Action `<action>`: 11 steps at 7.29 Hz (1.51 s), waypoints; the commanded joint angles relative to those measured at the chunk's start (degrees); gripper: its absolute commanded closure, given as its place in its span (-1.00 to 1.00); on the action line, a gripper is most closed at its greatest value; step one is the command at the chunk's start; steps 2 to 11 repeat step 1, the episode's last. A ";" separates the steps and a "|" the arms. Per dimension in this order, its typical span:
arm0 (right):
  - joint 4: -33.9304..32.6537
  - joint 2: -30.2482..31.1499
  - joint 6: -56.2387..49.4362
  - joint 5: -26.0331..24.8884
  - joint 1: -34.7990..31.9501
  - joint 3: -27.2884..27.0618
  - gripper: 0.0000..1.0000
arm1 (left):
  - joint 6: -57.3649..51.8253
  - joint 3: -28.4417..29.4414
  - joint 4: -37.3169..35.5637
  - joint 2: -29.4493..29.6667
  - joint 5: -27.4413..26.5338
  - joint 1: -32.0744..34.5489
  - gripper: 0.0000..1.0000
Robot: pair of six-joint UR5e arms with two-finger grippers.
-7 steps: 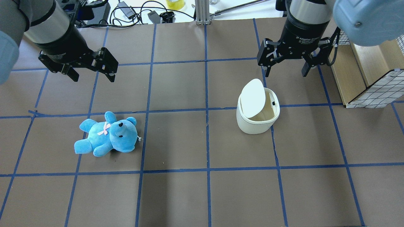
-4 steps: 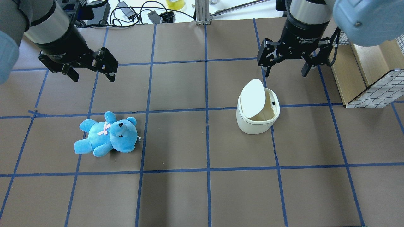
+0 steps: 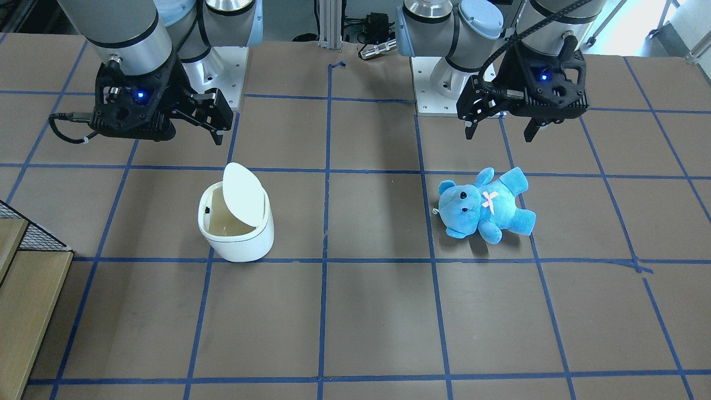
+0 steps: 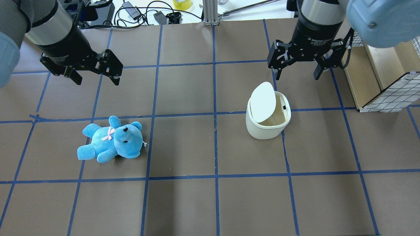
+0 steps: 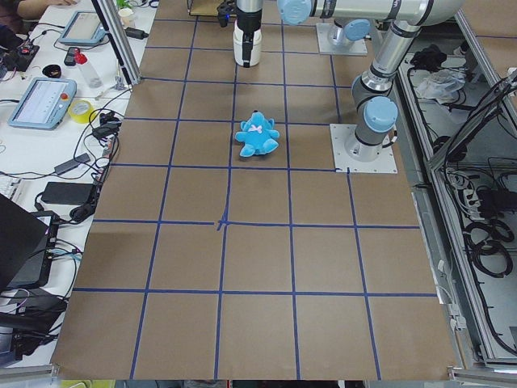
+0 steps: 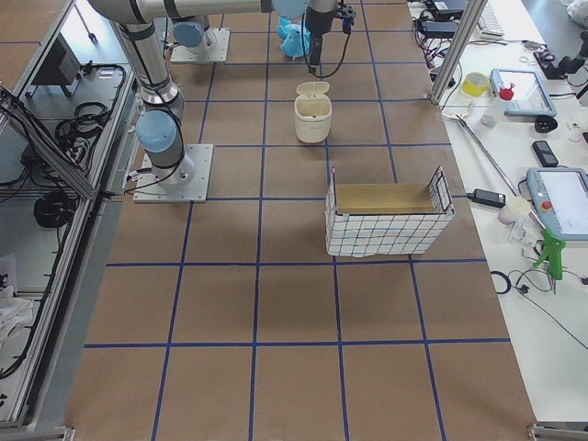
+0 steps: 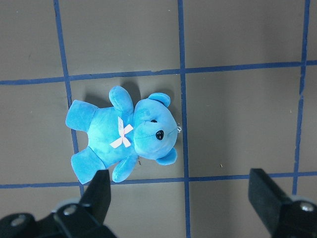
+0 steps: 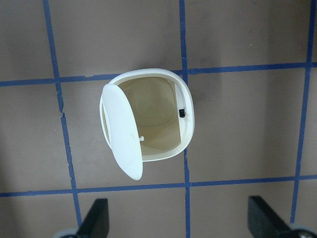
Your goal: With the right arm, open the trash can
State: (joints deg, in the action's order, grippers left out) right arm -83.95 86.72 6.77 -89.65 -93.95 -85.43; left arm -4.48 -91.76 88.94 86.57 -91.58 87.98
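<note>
The white trash can [image 4: 267, 128] stands right of the table's middle. Its flat lid [image 4: 262, 102] is flipped up on edge and the beige inside shows. It also shows in the front view [image 3: 240, 240], the right wrist view [image 8: 187, 106] and the exterior right view [image 6: 312, 115]. My right gripper [image 4: 297, 78] hangs open and empty above the table just beyond the can, not touching it; in its wrist view [image 8: 181, 220] the can lies ahead of the spread fingers. My left gripper [image 4: 97, 82] is open and empty, above and beyond a blue teddy [image 4: 111, 139].
The teddy lies on its back at the left [image 3: 480, 203], and is seen in the left wrist view [image 7: 126, 134]. A wire-mesh basket with a wooden inside [image 4: 380, 72] stands at the right edge, close to the right arm. Cables [image 4: 137, 13] lie along the far edge.
</note>
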 commanded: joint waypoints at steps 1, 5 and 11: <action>0.01 0.03 0.00 0.00 0.00 0.00 -1.00 | 0.00 0.00 0.00 0.00 0.00 0.00 -1.00; 0.01 0.03 0.00 0.00 0.00 0.00 -1.00 | 0.00 0.00 0.00 0.00 0.00 0.00 -1.00; 0.01 0.03 0.00 0.00 0.00 0.00 -1.00 | 0.00 0.00 0.00 0.00 0.00 0.00 -1.00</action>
